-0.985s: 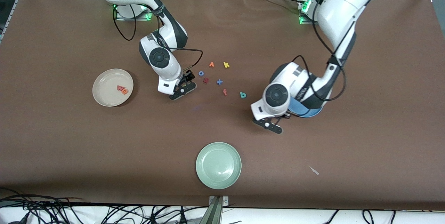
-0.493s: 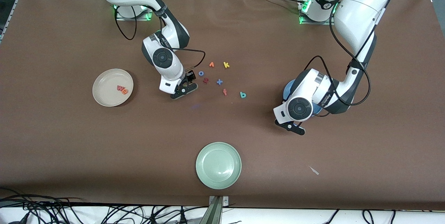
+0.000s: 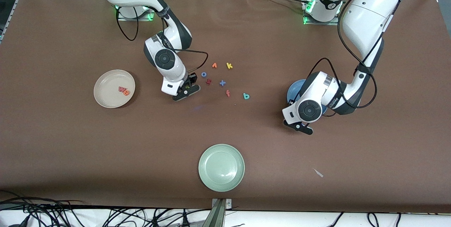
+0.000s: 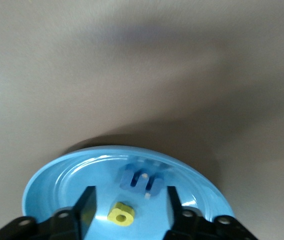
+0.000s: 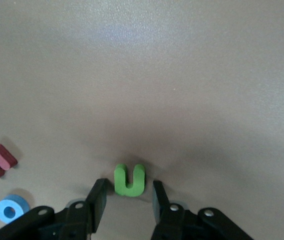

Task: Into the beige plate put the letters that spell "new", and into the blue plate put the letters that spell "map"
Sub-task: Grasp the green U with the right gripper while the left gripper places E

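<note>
My left gripper [image 3: 299,127] [image 4: 130,207] hangs open low over the blue plate [image 3: 291,93] [image 4: 46,175]. A blue "m" [image 4: 140,181] and a yellow "a" [image 4: 121,214] lie in that plate, and the "a" sits free between the fingers. The teal "b" [image 3: 246,96] lies on the table. My right gripper [image 3: 186,91] [image 5: 128,200] is down at the table, open, with the green "n" [image 5: 129,180] just ahead of its fingertips and untouched. The beige plate [image 3: 105,96] holds the pink "w" [image 3: 121,89] and the orange "e" [image 3: 125,92].
Loose letters lie between the arms: orange "v" [image 3: 214,65], yellow "k" [image 3: 229,65], blue "o" [image 3: 203,74], a dark red letter [image 3: 208,81], blue "x" [image 3: 222,83], an orange-red letter [image 3: 228,93]. A pale green plate [image 3: 204,156] sits nearest the front camera.
The left gripper has swung toward the left arm's end of the table and now hangs over the blue plate. The right gripper has barely shifted.
</note>
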### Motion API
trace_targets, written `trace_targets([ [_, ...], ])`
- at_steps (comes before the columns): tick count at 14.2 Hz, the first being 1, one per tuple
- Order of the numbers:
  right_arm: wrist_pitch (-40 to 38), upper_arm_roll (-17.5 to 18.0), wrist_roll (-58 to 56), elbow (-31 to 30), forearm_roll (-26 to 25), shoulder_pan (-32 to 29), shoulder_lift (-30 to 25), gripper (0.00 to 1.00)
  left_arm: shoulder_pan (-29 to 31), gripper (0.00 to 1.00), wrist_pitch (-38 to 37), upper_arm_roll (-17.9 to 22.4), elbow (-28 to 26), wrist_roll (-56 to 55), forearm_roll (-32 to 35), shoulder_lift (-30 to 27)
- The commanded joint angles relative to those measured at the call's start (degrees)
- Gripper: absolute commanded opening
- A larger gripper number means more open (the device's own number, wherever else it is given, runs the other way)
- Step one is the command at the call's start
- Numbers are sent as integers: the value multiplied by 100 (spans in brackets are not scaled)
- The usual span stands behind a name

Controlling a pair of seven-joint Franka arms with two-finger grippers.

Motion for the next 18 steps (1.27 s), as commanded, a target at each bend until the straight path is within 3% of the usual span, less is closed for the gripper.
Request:
trace_targets([
  [1,155,-7,107,78,-83,58,185,35,-54,100,-18,-250,-99,-441,7,-446],
  [4,190,-7,107,78,-153,58,211,26,-132,100,8,-751,67,-1827,-2,-403],
  [8,51,-24,-7,192,-162,41,133,4,-703,100,366,-797,112,-3298,-11,-131],
  [10,-361,-68,-42,341,-162,23,-7,2,-800,100,876,-806,77,-3773,-11,-34],
  [13,-1178,-436,-436,465,-162,15,-393,2,-994,100,1201,-806,86,-4308,-98,168],
  [18,-1401,-1192,-876,-61,-162,15,-895,2,-1126,100,1800,-797,42,-4802,-248,344],
])
